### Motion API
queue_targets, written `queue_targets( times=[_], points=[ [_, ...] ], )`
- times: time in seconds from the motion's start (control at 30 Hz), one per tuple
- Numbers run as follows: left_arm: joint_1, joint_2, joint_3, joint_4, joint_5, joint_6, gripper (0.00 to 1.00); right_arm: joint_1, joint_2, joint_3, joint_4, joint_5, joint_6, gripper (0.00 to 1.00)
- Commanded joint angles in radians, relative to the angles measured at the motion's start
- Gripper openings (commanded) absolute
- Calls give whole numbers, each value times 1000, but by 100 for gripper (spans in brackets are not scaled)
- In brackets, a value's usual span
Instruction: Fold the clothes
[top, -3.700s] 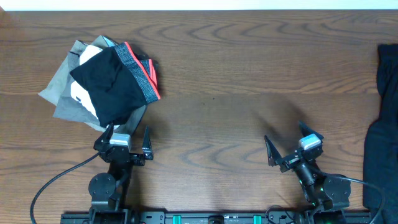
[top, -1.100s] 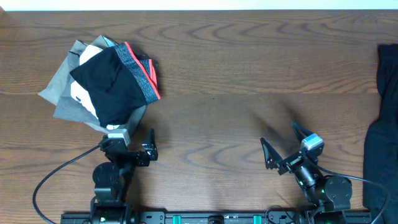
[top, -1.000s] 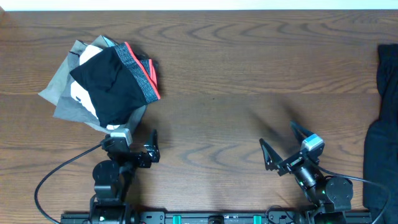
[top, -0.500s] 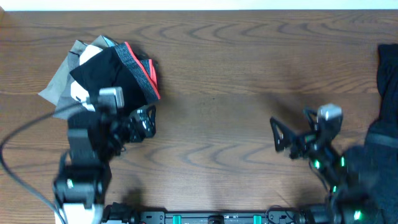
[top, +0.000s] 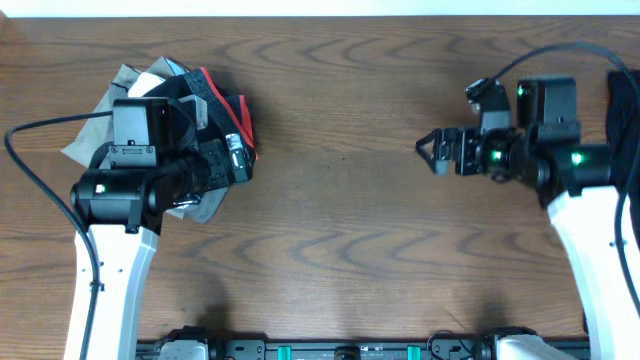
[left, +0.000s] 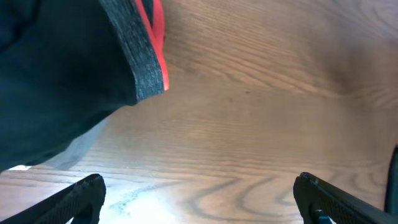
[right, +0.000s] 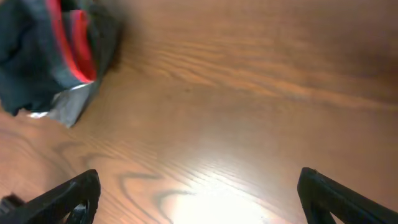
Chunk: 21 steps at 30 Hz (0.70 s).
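Note:
The black shirt (top: 627, 112) lies at the table's right edge, mostly cut off by the frame and partly hidden by my right arm; no logo shows. My right gripper (top: 440, 153) is open and empty, held above bare wood left of the shirt, its jaws pointing left. In the right wrist view (right: 199, 198) only wood lies between the fingertips. My left gripper (top: 238, 161) is open and empty at the right edge of a clothes pile. In the left wrist view (left: 199, 200) there is bare wood between the fingers.
A pile of folded clothes (top: 140, 85), grey, white and black with a grey and red band, lies at the far left. Its band shows in the left wrist view (left: 144, 59) and the pile in the right wrist view (right: 53, 53). Brown wooden table (top: 340, 230).
Both arms have risen from the front edge and swung away from it. The left gripper is now at the pile, the right gripper is near the shirt. Both jaws stay open.

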Motion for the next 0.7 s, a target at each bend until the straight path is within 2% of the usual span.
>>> queue_targets(
  times=[0.0, 0.17, 0.3, 0.5, 0.67],
  points=[
    [0, -2, 18, -5, 25, 35, 98, -94, 84, 124, -51, 159, 14, 99],
    [0, -2, 18, -9, 26, 51, 98, -301, 287, 353, -157, 273, 33, 99],
    [0, -2, 18, -25, 25, 51, 98, -437, 429, 459, -171, 307, 69, 91],
    [0, -2, 18, -71, 25, 51, 98, -603, 565, 488, -108, 401, 116, 84],
    [0, -2, 17, -88, 25, 51, 98, -725, 631, 488, -67, 471, 164, 82]
  ],
)
